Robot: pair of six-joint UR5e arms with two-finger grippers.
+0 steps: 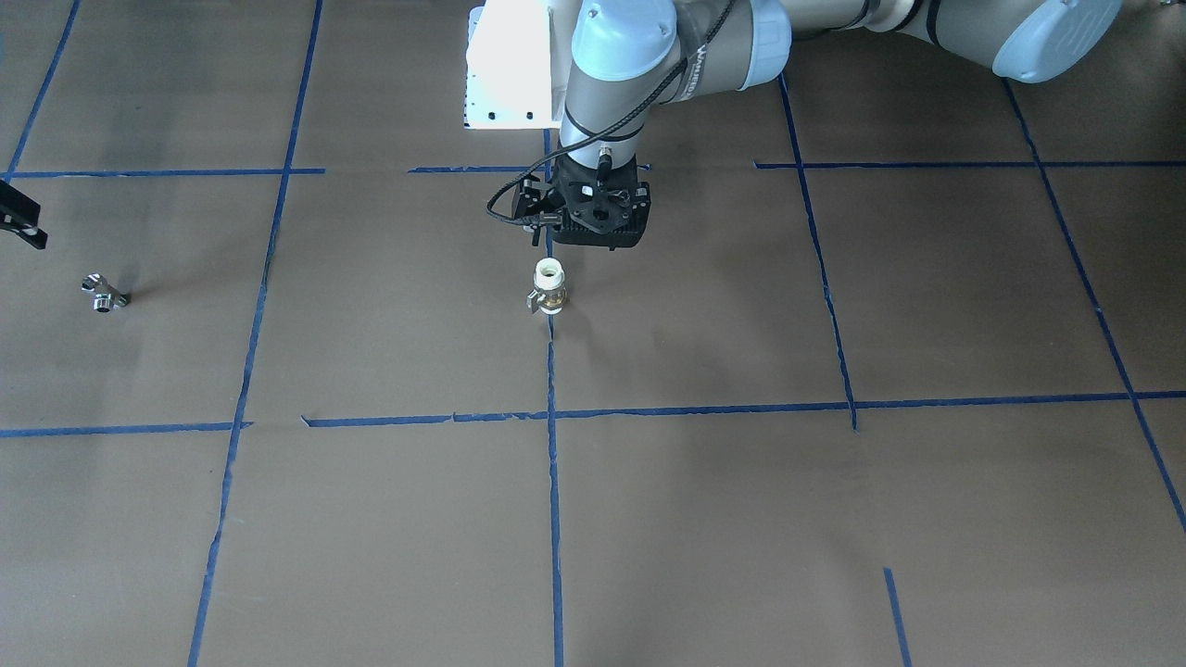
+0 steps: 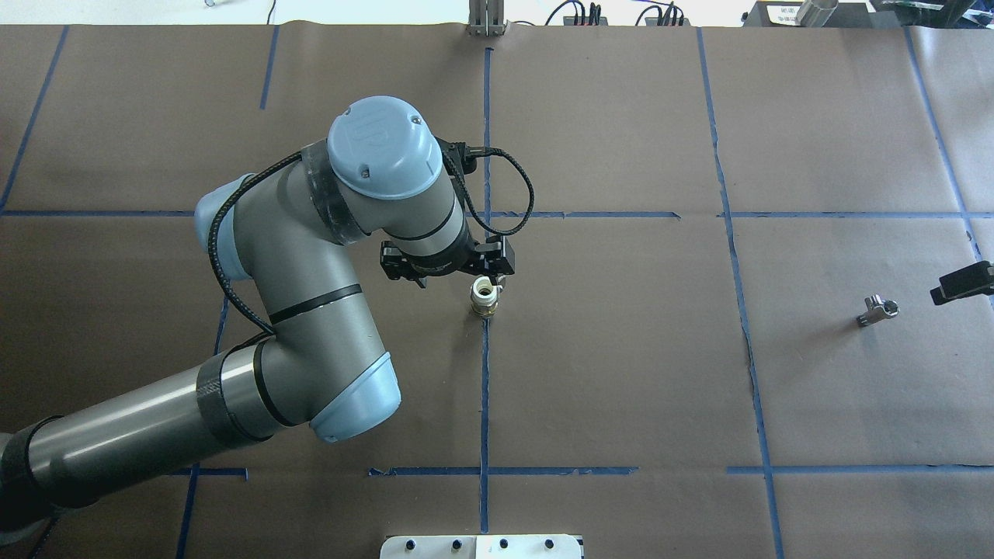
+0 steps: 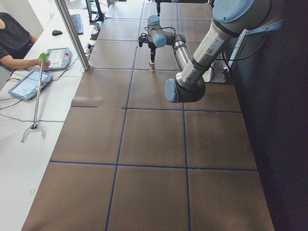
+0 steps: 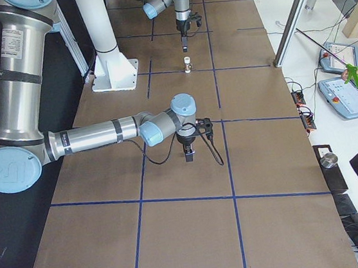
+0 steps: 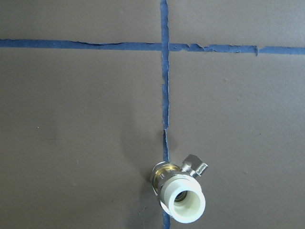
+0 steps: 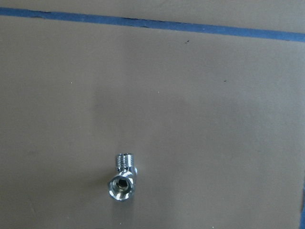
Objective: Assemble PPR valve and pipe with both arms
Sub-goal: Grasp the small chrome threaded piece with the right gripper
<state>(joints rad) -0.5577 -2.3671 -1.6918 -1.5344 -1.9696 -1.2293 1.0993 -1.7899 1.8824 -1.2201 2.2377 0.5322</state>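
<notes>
The PPR valve (image 1: pixel 548 287) stands upright on the brown table at a blue tape line, white collar up and side lever out. It also shows in the overhead view (image 2: pixel 484 297) and low in the left wrist view (image 5: pixel 183 198). My left gripper (image 1: pixel 593 239) hovers just above it without touching; its fingers are wide open. The chrome pipe (image 2: pixel 877 310) lies on the table, also in the front view (image 1: pixel 104 294) and the right wrist view (image 6: pixel 124 181). My right gripper (image 2: pixel 963 283) hangs beside it at the view's edge; I cannot tell how its jaws stand.
Blue tape lines (image 2: pixel 485 373) divide the brown table into squares. The white base plate (image 2: pixel 481 546) sits at the robot's side. An upright metal post (image 3: pixel 72 33) and the operators' side table with tablets (image 3: pixel 29 82) lie across the table from the robot.
</notes>
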